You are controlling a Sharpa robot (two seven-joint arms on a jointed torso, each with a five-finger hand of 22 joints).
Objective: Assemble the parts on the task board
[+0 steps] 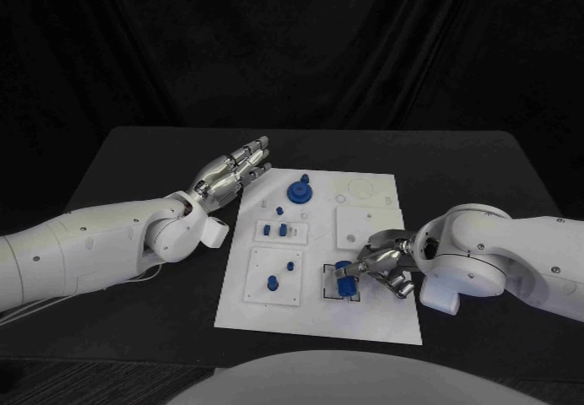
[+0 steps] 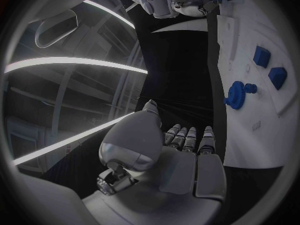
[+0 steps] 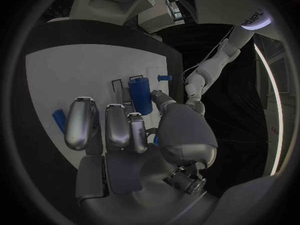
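Task board (image 1: pixel 365 312) lies on the black counter (image 1: pixel 146 160). Right robot hand (image 1: pixel 387 263) pinches a blue cylinder part (image 1: pixel 344 278) over the board's near-right part. Left robot hand (image 1: pixel 234 175) hovers beside the board, fingers straight, holding nothing.

A white rectangular task board (image 1: pixel 365 316) is laid flat in the middle of the table, with raised white panels on it. A blue gear (image 1: pixel 300 193) is seated near its far edge. Small blue blocks (image 1: pixel 274 229) are set on the middle panel, and two more blue pieces (image 1: pixel 281 275) on the near-left one. A blue cylinder (image 1: pixel 344 281) is held at the near-right panel.
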